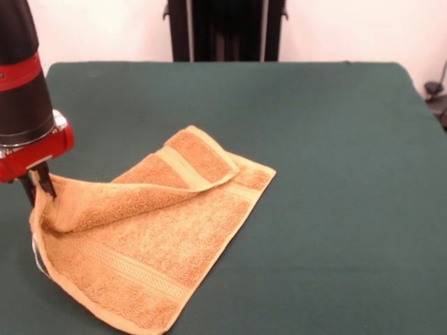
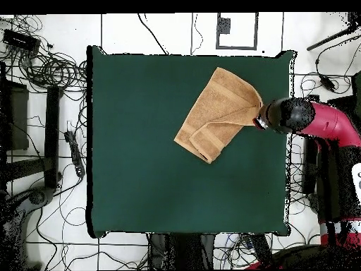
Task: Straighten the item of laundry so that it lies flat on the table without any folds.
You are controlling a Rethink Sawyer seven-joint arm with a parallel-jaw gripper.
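Observation:
The golden-orange towel lies on the dark green table, near its front left in the front view. One part is folded back over the rest, with a paler band showing on the flap. My gripper is shut on the towel's left edge and holds that edge raised off the table. A small white bit shows at the towel's left edge below the gripper. In the overhead view the towel lies near the table's upper right, and the gripper is at the towel's right edge.
The black pedestal stands behind the table's far edge. In the overhead view, many cables and dark equipment lie on the floor to the left. The red arm reaches in from the right.

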